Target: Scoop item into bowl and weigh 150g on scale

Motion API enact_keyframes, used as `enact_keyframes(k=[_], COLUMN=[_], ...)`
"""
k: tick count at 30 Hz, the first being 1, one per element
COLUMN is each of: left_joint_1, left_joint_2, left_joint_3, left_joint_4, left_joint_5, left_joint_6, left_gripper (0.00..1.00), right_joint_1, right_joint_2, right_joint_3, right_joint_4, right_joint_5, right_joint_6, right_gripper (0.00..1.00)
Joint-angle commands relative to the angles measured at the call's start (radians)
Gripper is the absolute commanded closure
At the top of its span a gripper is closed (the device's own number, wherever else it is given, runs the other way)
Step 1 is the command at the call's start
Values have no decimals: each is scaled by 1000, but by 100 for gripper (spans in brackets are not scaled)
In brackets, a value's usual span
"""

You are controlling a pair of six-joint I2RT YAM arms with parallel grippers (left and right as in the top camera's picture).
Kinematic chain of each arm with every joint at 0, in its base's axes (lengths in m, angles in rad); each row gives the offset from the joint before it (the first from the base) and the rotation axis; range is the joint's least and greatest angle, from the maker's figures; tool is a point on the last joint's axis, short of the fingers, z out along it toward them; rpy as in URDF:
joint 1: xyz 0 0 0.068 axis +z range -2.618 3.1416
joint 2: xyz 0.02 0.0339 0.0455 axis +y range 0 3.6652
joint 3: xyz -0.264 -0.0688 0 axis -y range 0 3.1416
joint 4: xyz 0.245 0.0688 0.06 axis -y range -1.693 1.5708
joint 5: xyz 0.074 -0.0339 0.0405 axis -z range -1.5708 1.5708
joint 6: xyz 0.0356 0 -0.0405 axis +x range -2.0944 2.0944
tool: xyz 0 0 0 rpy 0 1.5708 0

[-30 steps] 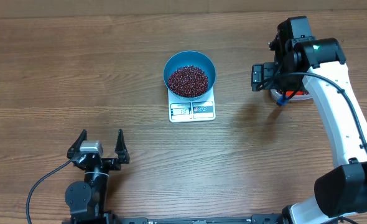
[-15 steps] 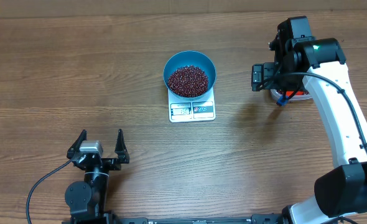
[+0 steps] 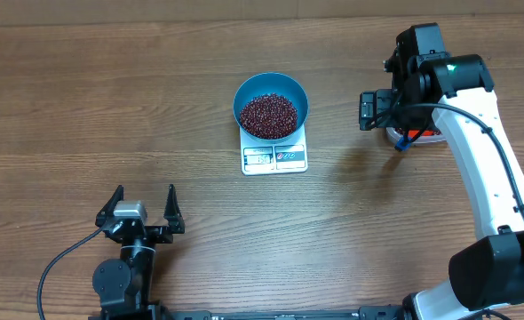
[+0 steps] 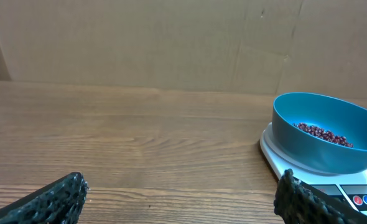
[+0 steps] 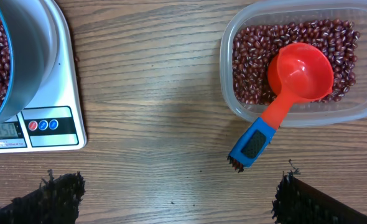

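Maroon beans (image 3: pixel 266 116) lie heaped in the blue bowl (image 3: pixel 301 96), and the bowl sits on the white scale (image 3: pixel 275 159) near the middle of the wooden table (image 3: pixel 111 107). We see the scale's display and buttons showing past the bowl along its near edge. To the right, apart from the scale, a clear plastic tub (image 5: pixel 226 74) holds more beans. A red scoop (image 5: pixel 300 73) lies in it, with its blue handle leaning out over the tub's rim. We find the right gripper (image 5: pixel 177 199) above the bare wood between scale and tub, its fingers spread wide and holding nothing. The left gripper (image 3: pixel 145 199) sits at the front left of the table, well apart from the bowl, its fingers likewise spread and empty.
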Motion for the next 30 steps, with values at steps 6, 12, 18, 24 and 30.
enact_keyframes(k=[6, 12, 18, 24, 30], left_joint_1=[12, 12, 12, 12, 12], left_joint_2=[-10, -10, -10, -10, -10], left_joint_3=[-3, -3, -3, -3, -3], left_joint_4=[-3, -3, -3, -3, -3], left_joint_5=[-14, -14, -14, -14, -14], left_joint_6=[23, 23, 23, 23, 23], left_gripper=[0, 0, 1, 0, 0], right_joint_1=[1, 1, 8, 9, 9], right_joint_2=[-27, -28, -39, -82, -178], right_joint_3=[28, 28, -7, -85, -185], right_joint_4=[13, 27, 238, 465, 552], right_joint_5=[10, 10, -16, -113, -144], right_joint_6=[-3, -4, -3, 0, 4], right_gripper=[0, 0, 0, 0, 0])
